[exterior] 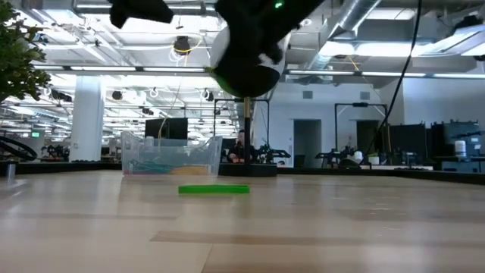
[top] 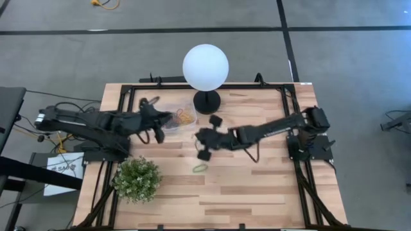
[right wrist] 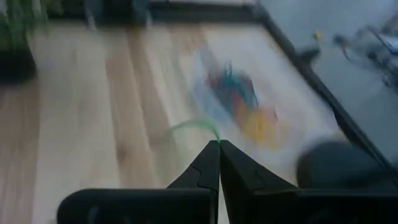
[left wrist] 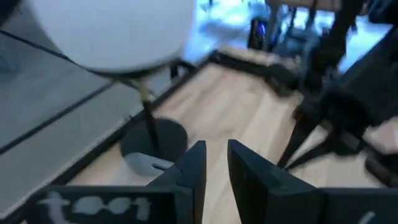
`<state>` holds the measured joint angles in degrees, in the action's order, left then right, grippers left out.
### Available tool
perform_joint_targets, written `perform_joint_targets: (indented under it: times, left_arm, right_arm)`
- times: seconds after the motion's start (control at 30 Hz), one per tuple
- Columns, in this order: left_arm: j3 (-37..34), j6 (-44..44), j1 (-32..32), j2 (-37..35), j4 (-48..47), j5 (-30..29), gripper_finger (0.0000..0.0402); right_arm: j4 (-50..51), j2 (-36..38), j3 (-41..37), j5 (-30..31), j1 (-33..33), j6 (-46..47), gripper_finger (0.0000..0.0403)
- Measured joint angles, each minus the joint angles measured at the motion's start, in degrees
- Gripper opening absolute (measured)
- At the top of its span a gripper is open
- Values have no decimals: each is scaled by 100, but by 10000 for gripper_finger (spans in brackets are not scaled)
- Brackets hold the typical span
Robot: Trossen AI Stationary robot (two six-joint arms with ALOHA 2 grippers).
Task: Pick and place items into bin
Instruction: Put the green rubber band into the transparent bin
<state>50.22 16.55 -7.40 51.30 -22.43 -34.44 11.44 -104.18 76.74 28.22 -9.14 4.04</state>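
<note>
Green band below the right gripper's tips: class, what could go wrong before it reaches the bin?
1. The right gripper seems to pinch the green band only at its very tips, so it may slip out.
2. The left gripper waits beside the bin, so the arms could collide.
3. The lamp stands close by.

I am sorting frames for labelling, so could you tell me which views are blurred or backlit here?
High view: sharp and evenly lit. Low view: backlit, the arms mere silhouettes, the green band crisp. Left wrist view: the lamp smeared. Right wrist view: the bin blurred; the right gripper is shut above a green strand.
</note>
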Motion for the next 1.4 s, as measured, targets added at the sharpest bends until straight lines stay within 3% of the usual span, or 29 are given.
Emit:
perform_joint_targets:
  times: [0.2, 0.3, 0.43, 0.77, 0.9, 1.07, 1.4]
  left_arm:
    - [-2, 135, 0, -440, -523, -258, 54]
    - [-2, 151, 0, -443, -716, -408, 54]
    - [-2, 160, 1, -329, -827, -536, 54]
    - [-4, 164, 0, 84, -993, -547, 54]
    - [-4, 187, 0, 250, -1063, -546, 54]
    - [-4, 188, 0, 417, -1004, -548, 54]
    - [-7, 266, -2, 422, -1026, -544, 54]
  right_arm:
    - [-1354, -342, -20, -391, 888, -406, 1]
    - [-2261, -710, 35, -402, 1150, -935, 0]
    - [-2683, -1242, 121, -430, 1416, -1056, 0]
    - [-2334, -2213, 809, -281, 1667, -1054, 1]
    - [-1630, -2278, 1162, -183, 1675, -1054, 10]
    - [-761, -2354, 1598, 363, 1669, -1054, 37]
    - [-98, -2345, 1859, 180, 1570, -600, 86]
